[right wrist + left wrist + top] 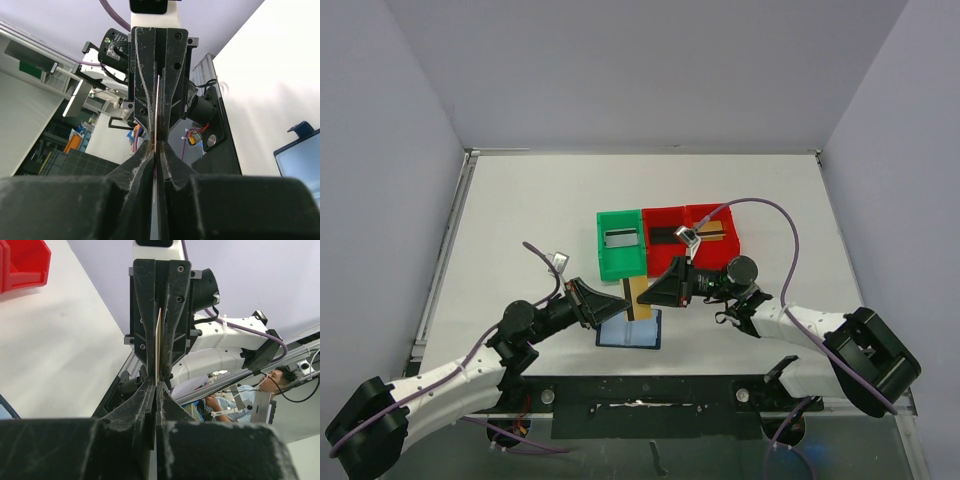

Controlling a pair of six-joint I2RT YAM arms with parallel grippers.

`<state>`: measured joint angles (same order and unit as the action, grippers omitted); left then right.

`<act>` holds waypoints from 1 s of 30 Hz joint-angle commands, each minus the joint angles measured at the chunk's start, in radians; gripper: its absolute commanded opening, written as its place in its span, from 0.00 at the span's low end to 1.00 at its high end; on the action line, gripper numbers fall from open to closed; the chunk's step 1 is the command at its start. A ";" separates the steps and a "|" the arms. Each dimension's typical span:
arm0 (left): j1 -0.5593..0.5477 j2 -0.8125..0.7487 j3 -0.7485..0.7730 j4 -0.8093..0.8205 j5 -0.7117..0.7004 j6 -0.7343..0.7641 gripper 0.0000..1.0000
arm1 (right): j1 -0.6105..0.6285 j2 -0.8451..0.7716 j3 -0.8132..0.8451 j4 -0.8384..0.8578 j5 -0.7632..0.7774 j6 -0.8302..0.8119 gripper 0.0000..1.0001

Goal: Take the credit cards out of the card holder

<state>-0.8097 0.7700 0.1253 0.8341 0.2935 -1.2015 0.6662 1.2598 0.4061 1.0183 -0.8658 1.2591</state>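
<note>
A tan credit card (641,296) with a dark stripe is held upright just above the open blue card holder (630,333), which lies flat near the table's front edge. My left gripper (620,303) pinches it from the left and my right gripper (656,292) from the right, both shut on it. In the left wrist view the card (159,335) shows edge-on, running from my left gripper (157,385) up between the other arm's fingers (145,315). The right wrist view gives the same thin card edge (157,110) in my right gripper (156,147), with the card holder (300,160) at the right.
Just behind the grippers stand a green bin (603,262) holding a greyish card (620,238) and two red bins (662,215) (730,240) holding a black card (665,236) and a tan card (712,232). One red bin (25,265) shows in the left wrist view.
</note>
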 commanded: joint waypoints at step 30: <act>0.012 -0.144 0.267 -0.815 -0.215 0.237 0.70 | 0.029 -0.643 0.187 -1.248 0.942 -1.457 0.00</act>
<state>-0.8028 0.6212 0.3317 0.0601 0.1028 -1.0069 0.6819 0.5289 0.4801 0.0662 -0.2260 0.1886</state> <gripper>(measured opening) 0.689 0.031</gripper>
